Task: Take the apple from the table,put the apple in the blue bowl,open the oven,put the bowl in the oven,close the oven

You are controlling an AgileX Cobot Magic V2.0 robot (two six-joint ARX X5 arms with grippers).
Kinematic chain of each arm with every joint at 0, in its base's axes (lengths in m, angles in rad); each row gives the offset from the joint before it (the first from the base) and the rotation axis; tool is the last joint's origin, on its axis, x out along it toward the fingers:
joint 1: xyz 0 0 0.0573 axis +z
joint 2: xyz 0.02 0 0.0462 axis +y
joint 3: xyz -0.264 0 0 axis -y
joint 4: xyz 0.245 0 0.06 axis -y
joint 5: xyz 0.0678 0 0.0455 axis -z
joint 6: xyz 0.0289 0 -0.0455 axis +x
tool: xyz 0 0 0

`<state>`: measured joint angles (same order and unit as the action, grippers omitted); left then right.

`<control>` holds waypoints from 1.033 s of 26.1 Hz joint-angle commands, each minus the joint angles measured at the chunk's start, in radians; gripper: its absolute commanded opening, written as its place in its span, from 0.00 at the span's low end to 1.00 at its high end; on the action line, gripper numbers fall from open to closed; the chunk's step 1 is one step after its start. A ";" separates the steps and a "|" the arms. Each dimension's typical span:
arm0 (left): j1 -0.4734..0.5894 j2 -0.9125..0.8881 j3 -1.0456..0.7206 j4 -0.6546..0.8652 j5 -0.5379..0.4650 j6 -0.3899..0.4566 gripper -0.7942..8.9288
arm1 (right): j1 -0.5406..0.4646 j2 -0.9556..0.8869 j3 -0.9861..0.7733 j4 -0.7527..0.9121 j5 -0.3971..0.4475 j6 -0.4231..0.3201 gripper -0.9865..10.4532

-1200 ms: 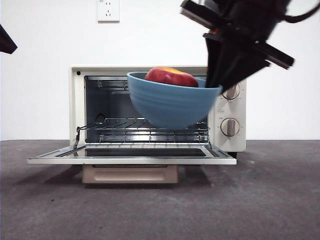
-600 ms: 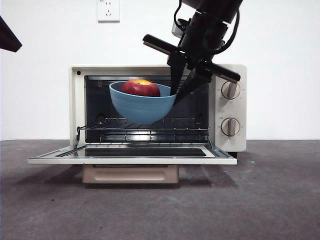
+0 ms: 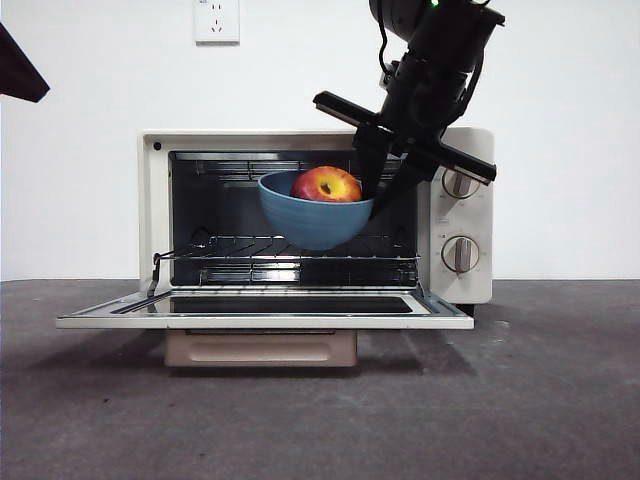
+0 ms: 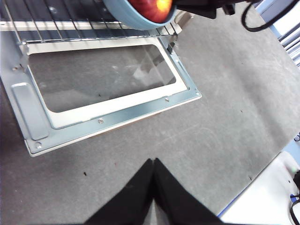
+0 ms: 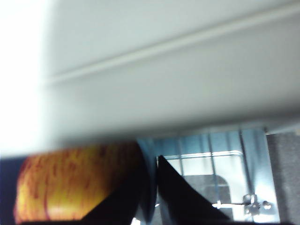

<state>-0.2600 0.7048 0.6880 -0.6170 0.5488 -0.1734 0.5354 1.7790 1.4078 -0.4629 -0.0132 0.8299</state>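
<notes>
The cream oven (image 3: 455, 215) stands open, its glass door (image 3: 265, 308) lying flat toward me. In the cavity mouth hangs the blue bowl (image 3: 305, 218), tilted, just above the wire rack (image 3: 290, 262), with the red-yellow apple (image 3: 327, 185) inside it. My right gripper (image 3: 378, 195) comes down from the upper right and is shut on the bowl's right rim (image 5: 149, 187); the apple (image 5: 70, 187) fills the space beside its jaws. My left gripper (image 4: 153, 161) is shut and empty, hovering over the table (image 4: 225, 117) in front of the door (image 4: 101, 75).
Two round knobs (image 3: 459, 218) sit on the oven's right panel. A wall socket (image 3: 217, 20) is on the white wall behind. A black tip of the waiting arm (image 3: 15, 70) shows at the top left. The table's edge (image 4: 262, 187) lies near the left gripper.
The right gripper has carried the bowl with the apple from in front of the oven, back and down into the cavity mouth, and the bowl has shifted slightly left and tilted.
</notes>
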 commanded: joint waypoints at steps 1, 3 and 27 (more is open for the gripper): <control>-0.004 0.003 0.011 0.009 0.002 0.012 0.09 | 0.001 0.018 0.031 0.016 0.018 0.021 0.09; -0.004 0.003 0.011 0.009 0.002 0.012 0.09 | -0.005 0.019 0.030 0.014 0.019 0.021 0.09; -0.004 0.005 0.011 0.006 0.002 0.012 0.09 | 0.015 -0.035 0.031 0.021 0.022 -0.082 0.22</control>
<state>-0.2604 0.7048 0.6880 -0.6197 0.5484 -0.1711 0.5415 1.7546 1.4117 -0.4522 0.0017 0.7803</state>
